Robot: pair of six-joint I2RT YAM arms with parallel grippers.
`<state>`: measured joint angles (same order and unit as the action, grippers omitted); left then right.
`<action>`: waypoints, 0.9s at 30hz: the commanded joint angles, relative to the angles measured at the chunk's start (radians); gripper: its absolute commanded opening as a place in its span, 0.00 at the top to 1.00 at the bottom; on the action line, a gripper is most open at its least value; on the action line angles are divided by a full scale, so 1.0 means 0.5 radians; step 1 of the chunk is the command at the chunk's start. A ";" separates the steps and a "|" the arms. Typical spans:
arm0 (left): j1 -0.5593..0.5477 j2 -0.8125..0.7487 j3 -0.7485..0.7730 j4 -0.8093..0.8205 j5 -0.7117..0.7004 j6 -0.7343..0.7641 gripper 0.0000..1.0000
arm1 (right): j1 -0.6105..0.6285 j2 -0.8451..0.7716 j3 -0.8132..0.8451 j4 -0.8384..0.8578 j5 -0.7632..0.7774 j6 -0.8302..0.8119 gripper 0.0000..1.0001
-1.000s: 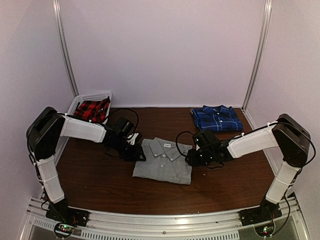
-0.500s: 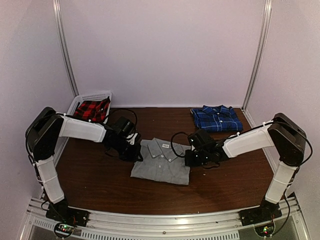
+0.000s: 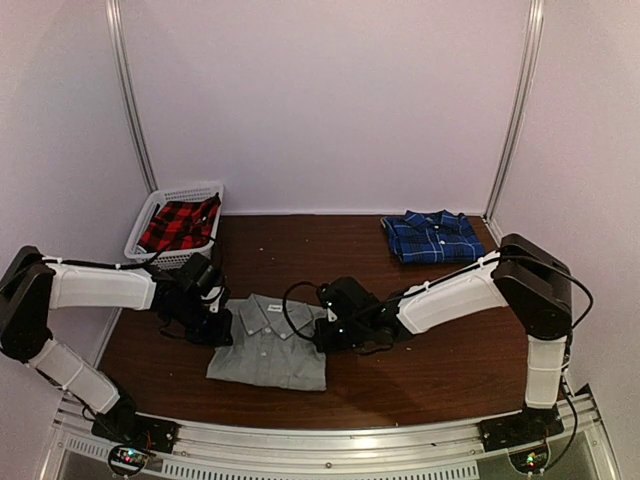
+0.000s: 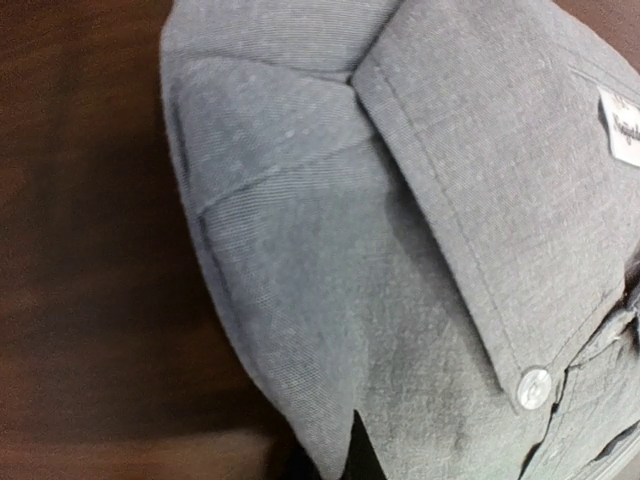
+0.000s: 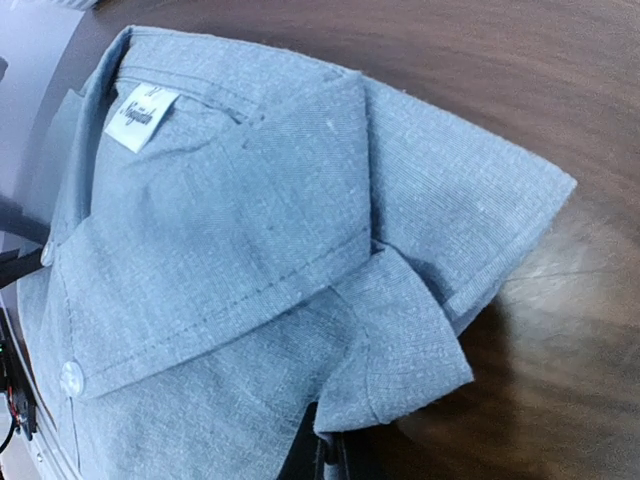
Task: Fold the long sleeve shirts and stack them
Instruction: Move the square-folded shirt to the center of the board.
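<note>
The folded light grey shirt (image 3: 268, 347) lies collar-up on the dark wooden table (image 3: 450, 350), left of centre and near the front. My left gripper (image 3: 219, 327) is shut on its left shoulder edge, and my right gripper (image 3: 326, 336) is shut on its right shoulder edge. In the left wrist view the grey shirt (image 4: 400, 250) fills the middle and right, its fabric pinched in the left gripper (image 4: 362, 462) at the bottom. In the right wrist view a fold of the grey shirt (image 5: 230, 260) runs into the right gripper (image 5: 335, 462). The dark blue plaid shirt (image 3: 432, 237) lies folded at the back right.
A white basket (image 3: 190, 193) holding a red and black plaid cloth (image 3: 180, 222) stands at the back left, just behind the left arm. Walls close the table in on three sides. A metal rail (image 3: 330, 455) runs along the near edge.
Both grippers have shut on the grey shirt's shoulder edges and slid it left and toward the near edge. The blue plaid shirt and basket stayed put.
</note>
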<state>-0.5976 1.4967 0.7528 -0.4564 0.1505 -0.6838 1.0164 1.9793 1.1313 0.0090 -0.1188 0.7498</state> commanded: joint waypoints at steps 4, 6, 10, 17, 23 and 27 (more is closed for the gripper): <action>0.072 -0.282 -0.208 -0.111 -0.112 -0.082 0.99 | 0.153 0.098 0.037 0.185 -0.039 0.193 0.93; 0.072 -0.277 -0.209 -0.158 -0.167 -0.121 0.96 | 0.152 0.095 0.046 0.151 -0.024 0.174 0.90; 0.072 -0.304 -0.214 -0.199 -0.267 -0.189 0.71 | 0.152 0.025 0.020 0.110 0.010 0.136 0.78; 0.072 -0.455 -0.266 -0.221 -0.516 -0.361 0.29 | 0.146 -0.135 0.022 -0.002 0.114 0.043 0.62; 0.072 -0.585 -0.175 -0.244 -0.607 -0.364 0.18 | 0.139 -0.291 0.043 -0.191 0.265 -0.030 0.46; 0.072 -0.630 -0.075 -0.243 -0.594 -0.285 0.10 | 0.103 -0.368 0.054 -0.311 0.381 -0.072 0.41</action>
<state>-0.5640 1.2125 0.6506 -0.5873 -0.1177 -0.8478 1.0855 1.8484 1.1385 -0.0589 -0.0250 0.7513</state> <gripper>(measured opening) 0.870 0.581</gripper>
